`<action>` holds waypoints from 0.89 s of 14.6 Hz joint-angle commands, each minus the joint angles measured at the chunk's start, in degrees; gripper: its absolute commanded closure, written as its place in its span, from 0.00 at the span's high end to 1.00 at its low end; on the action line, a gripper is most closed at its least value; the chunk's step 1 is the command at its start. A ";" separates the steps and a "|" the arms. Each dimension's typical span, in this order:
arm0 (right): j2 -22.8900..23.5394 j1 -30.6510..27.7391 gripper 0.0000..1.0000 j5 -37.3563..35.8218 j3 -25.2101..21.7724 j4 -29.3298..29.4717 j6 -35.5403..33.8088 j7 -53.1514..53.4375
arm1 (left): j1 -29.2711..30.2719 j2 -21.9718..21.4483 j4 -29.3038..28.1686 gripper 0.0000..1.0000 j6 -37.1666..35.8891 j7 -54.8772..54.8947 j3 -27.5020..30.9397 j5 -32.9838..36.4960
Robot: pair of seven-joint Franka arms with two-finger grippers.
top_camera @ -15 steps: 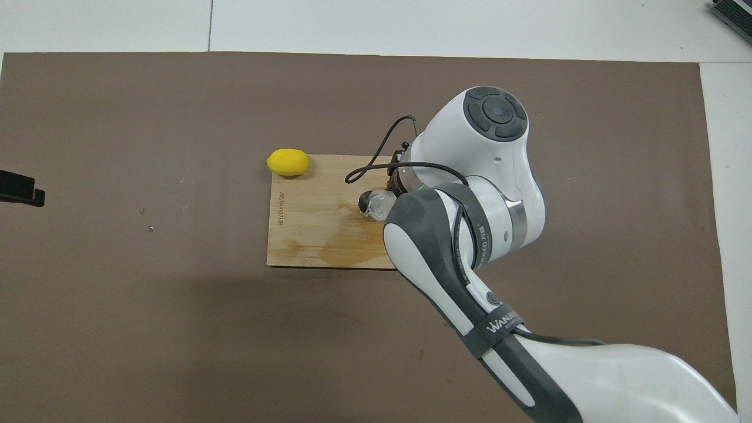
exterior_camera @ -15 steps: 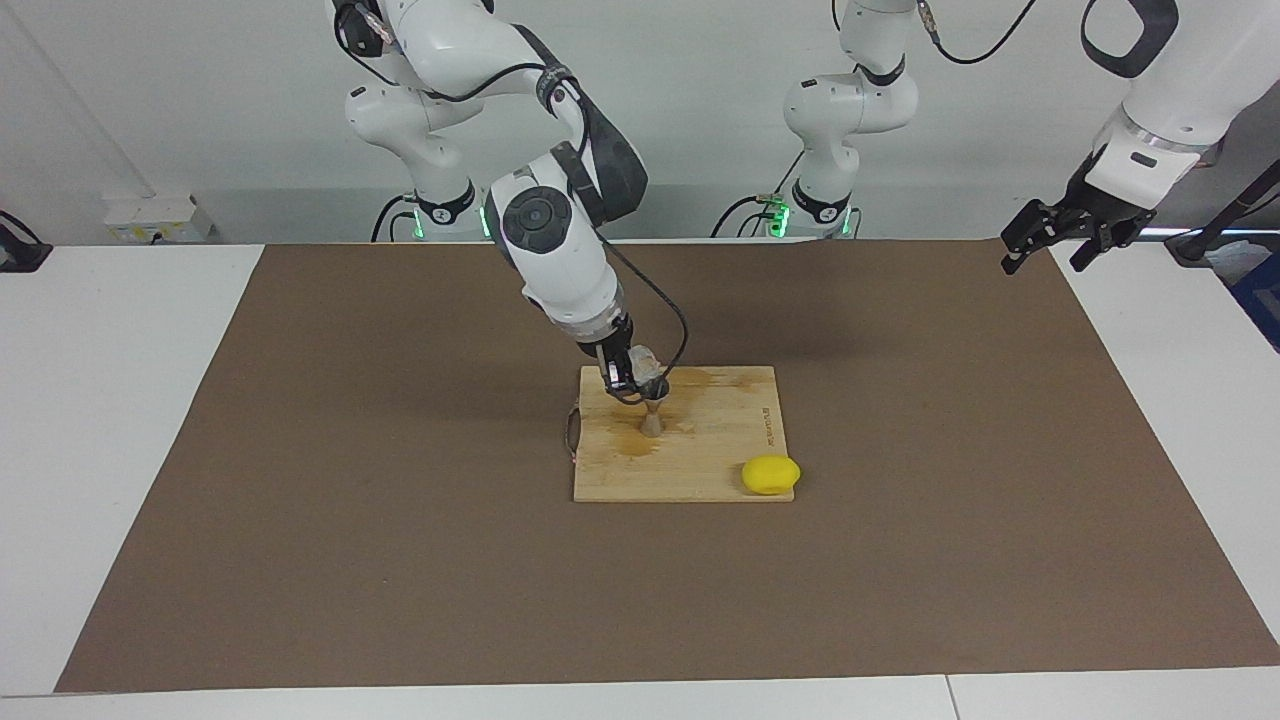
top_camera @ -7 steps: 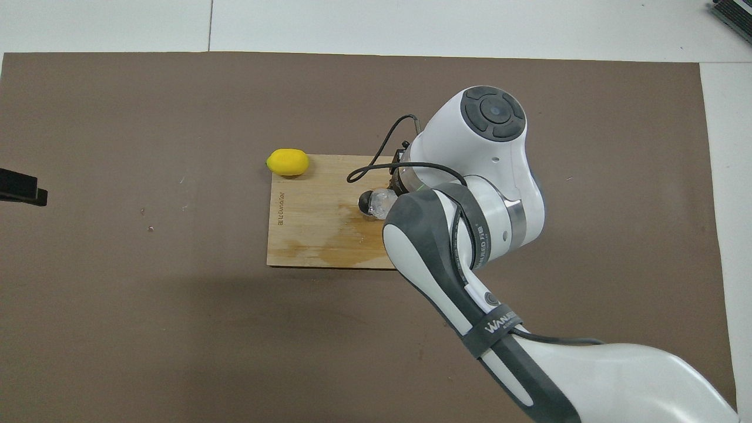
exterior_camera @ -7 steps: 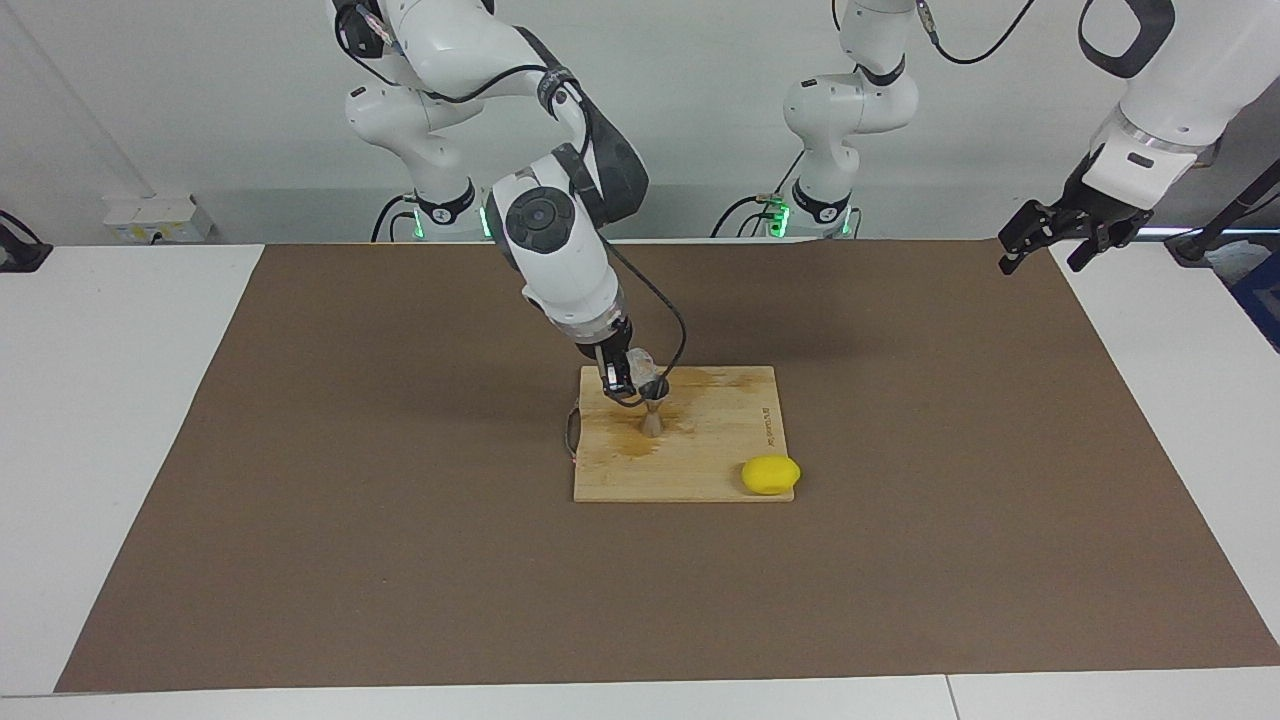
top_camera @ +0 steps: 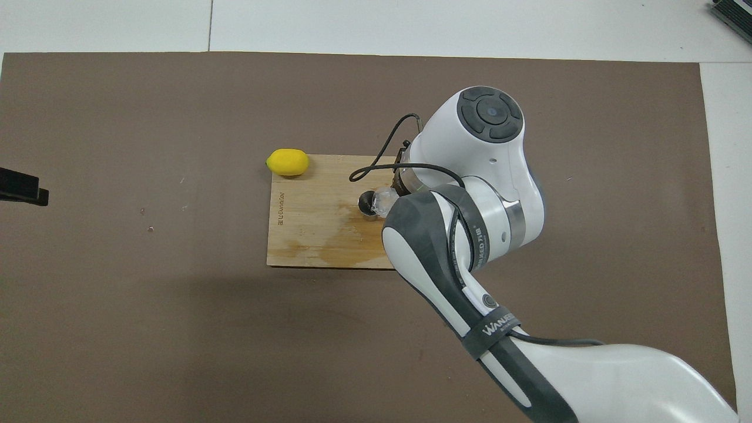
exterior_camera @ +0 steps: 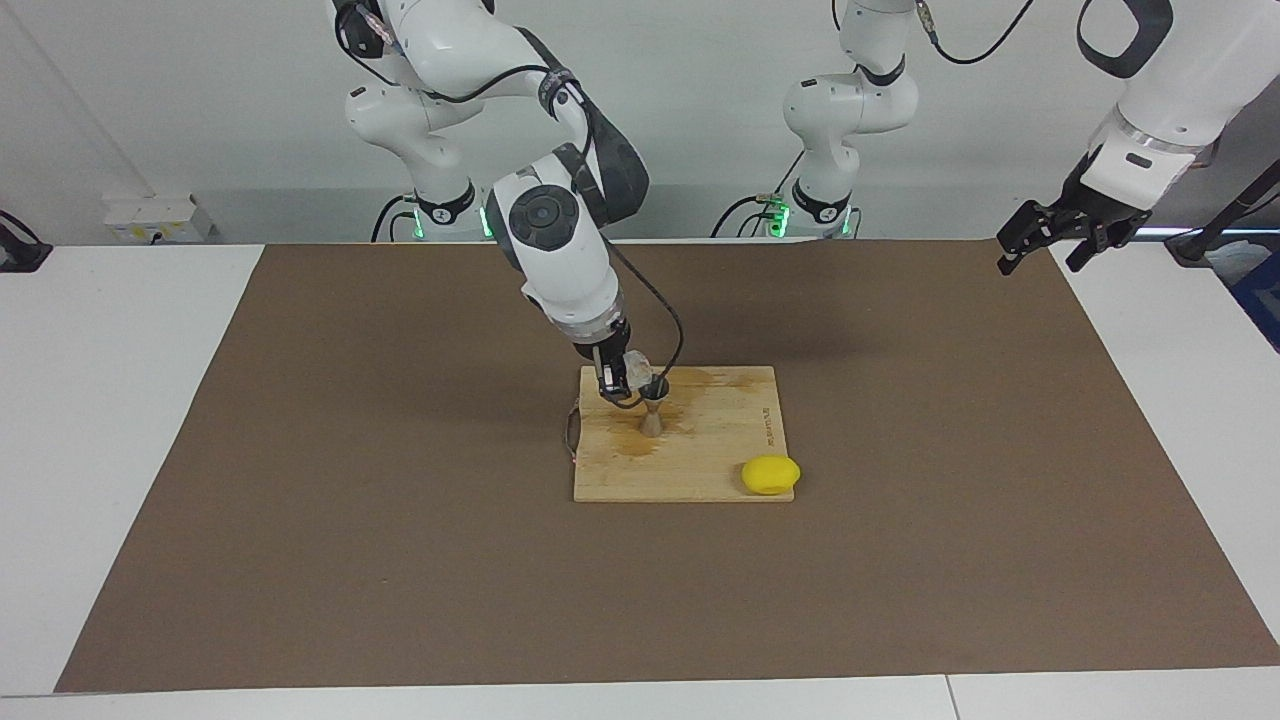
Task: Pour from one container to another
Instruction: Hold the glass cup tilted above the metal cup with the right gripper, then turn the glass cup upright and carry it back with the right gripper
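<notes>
The metal jigger [exterior_camera: 651, 408] stands upright on the wooden cutting board [exterior_camera: 700, 460], with a wet stain around its foot. My right gripper [exterior_camera: 622, 375] is shut on the small clear glass cup [exterior_camera: 636, 367] and holds it tilted, its mouth over the jigger's top cone. In the overhead view the glass cup [top_camera: 383, 201] lies against the jigger's dark mouth [top_camera: 366, 202]; the right arm hides the gripper there. My left gripper [exterior_camera: 1050, 238] waits in the air over the mat's edge at the left arm's end; it also shows in the overhead view [top_camera: 20, 187].
A yellow lemon [exterior_camera: 770, 474] sits at the board's corner farthest from the robots, toward the left arm's end, and shows in the overhead view [top_camera: 287, 162]. A brown mat [exterior_camera: 400, 550] covers the white table. A thin cord loop hangs off the board's edge [exterior_camera: 572, 432].
My right gripper has shifted slightly with the glass cup, staying tilted over the jigger. My left gripper has drifted slightly toward the board. The jigger and lemon have not moved.
</notes>
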 commanded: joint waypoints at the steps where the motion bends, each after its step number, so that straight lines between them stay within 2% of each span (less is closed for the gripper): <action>1: 0.92 0.25 0.00 -1.53 0.12 1.65 -0.08 1.76 | -1.49 -0.22 0.58 1.00 -1.22 -0.97 1.07 1.20; 13: 1.09 -0.19 0.00 -0.39 0.03 1.65 0.00 0.62 | -1.58 -0.22 0.58 1.00 -1.13 -1.32 1.07 1.20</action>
